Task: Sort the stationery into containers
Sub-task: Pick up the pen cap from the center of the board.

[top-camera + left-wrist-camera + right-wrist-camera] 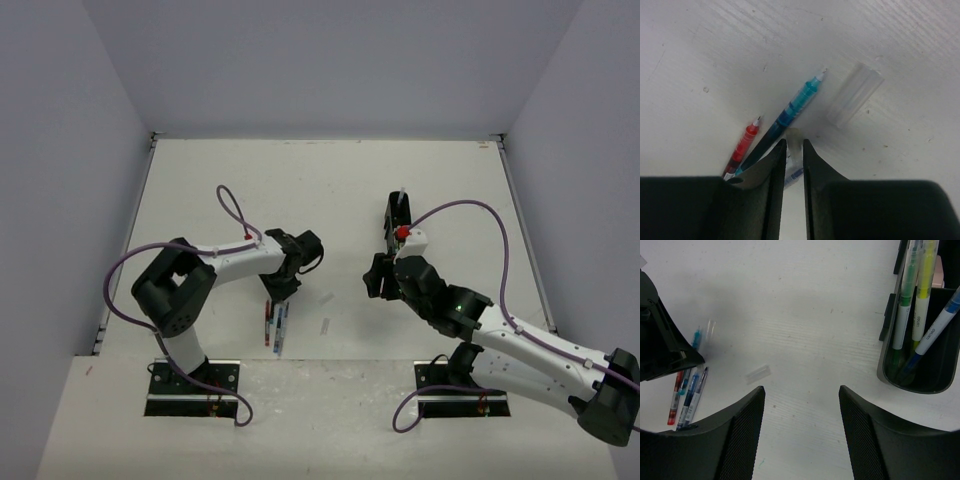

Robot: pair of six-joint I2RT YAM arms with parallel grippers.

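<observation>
Left wrist view shows the left tool [794, 142] clenched almost fully on a clear pen [795, 170], a pale body with a blue mark caught in the narrow slot between the jaws. Just to its left a teal pen [792, 107] and a red pen [744, 144] lie side by side on the bench [740, 50], and a clear cap [854, 95] rests apart on the right. From above, this small bunch of pens [274, 325] lies with its long axis running near to far, the far ends under the tool. The left arm is folded low over it, elbow out to the left. The black tray [395, 215] sits well to the right and a little farther off, also lengthwise near to far, with green, yellow and blue pens standing in it. The right tool [801, 390] hovers released, jaws spread wide, just near-left of the tray and much closer to it. The carry would therefore run right and away, probably keeping the pen in line with the tray.
</observation>
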